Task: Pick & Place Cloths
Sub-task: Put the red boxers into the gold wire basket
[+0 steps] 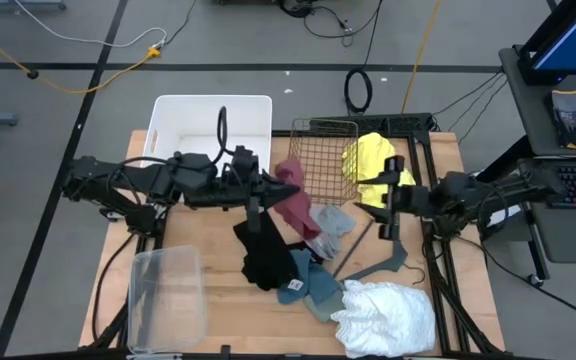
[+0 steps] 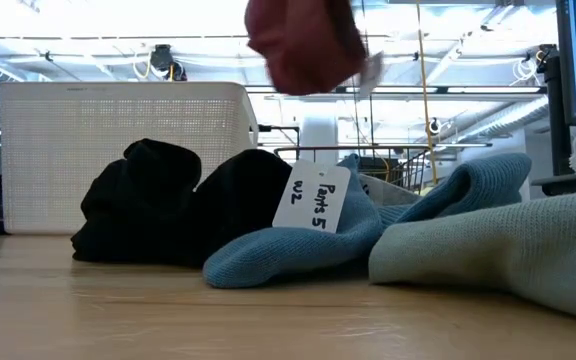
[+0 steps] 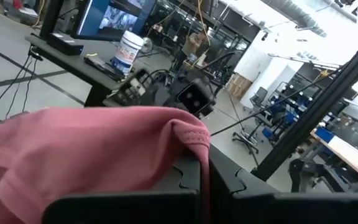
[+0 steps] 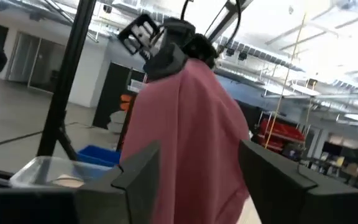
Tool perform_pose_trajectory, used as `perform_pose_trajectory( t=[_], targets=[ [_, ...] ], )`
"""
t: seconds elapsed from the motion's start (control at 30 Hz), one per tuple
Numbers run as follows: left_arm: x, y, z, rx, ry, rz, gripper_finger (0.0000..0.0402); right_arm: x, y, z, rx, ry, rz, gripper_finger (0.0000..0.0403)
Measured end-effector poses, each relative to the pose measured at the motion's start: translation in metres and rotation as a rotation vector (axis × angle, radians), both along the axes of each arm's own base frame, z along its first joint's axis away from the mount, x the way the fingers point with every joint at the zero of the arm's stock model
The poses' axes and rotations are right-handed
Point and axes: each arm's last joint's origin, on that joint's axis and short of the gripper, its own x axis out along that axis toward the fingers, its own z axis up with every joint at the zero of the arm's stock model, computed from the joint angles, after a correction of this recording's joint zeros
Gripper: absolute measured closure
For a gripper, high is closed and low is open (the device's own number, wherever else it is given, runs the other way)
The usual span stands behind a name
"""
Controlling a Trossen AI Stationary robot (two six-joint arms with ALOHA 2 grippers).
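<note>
- Maroon cloth [image 1: 294, 203] hangs in the air over the middle of the table, pinched at its upper corner by the left gripper [image 1: 286, 185], whose fingers are closed tight on the fabric; the loose end trails down toward the pile below.
- From table height the same cloth floats well clear of the black garment [image 2: 183, 200] and the blue-grey cloth [image 2: 298, 245] with its paper tag [image 2: 311, 196].
- To my eye this is the carrying step: the piece is lifted and not yet set down. The white bin [image 1: 183, 118] and the wire basket [image 1: 325, 150] both stand near, and I cannot tell which one it is meant for.
- Right gripper [image 4: 197, 171] faces the hanging cloth with its fingers spread apart and nothing between them; it may be lining up to take the free end, which would call for closing on fabric alone.
- Yellow cloth [image 1: 371, 165] lies beside the basket, the frilly white one [image 1: 386, 315] at the near edge.
- Left fingertips are hidden under the fabric, and the cloth's lower edge is lost against the pile from above.
</note>
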Motion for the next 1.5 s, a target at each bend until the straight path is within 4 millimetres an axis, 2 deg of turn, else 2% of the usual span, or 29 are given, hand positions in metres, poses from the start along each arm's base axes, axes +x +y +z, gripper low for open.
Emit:
perform_pose_trajectory(
  t=[0.13,0.37,0.67,0.8,1.0,1.13,1.37,1.5],
  targets=[
    [0.000,0.000,0.000,0.001,-0.002,0.010,0.0401,0.025,0.005,0.005,-0.018,0.080,-0.001,0.0155],
    [0.000,0.005,0.000,0.009,-0.003,0.073,0.0401,0.057,0.012,0.015,0.066,0.153,0.026,0.0109],
    [0.002,0.018,0.003,0.009,-0.025,0.145,0.0402,0.085,0.018,0.021,0.125,0.168,0.035,0.0081],
    [0.002,0.023,0.004,0.018,-0.035,0.177,0.0402,0.093,0.019,0.023,0.144,0.168,0.016,0.0074],
    [0.002,0.024,0.005,0.016,-0.051,0.183,0.0402,0.105,0.012,0.016,0.173,0.175,-0.246,0.0071],
    [0.002,0.024,0.007,0.011,-0.072,0.182,0.0402,0.109,0.011,0.014,0.161,0.164,-0.268,0.0071],
    [0.017,0.021,0.000,-0.007,-0.095,0.147,0.0402,0.115,0.005,0.012,0.204,0.111,-0.392,0.0076],
    [0.022,0.020,-0.005,-0.010,-0.074,0.130,0.0402,0.115,0.001,0.009,0.219,0.141,-0.510,0.0097]
  ],
)
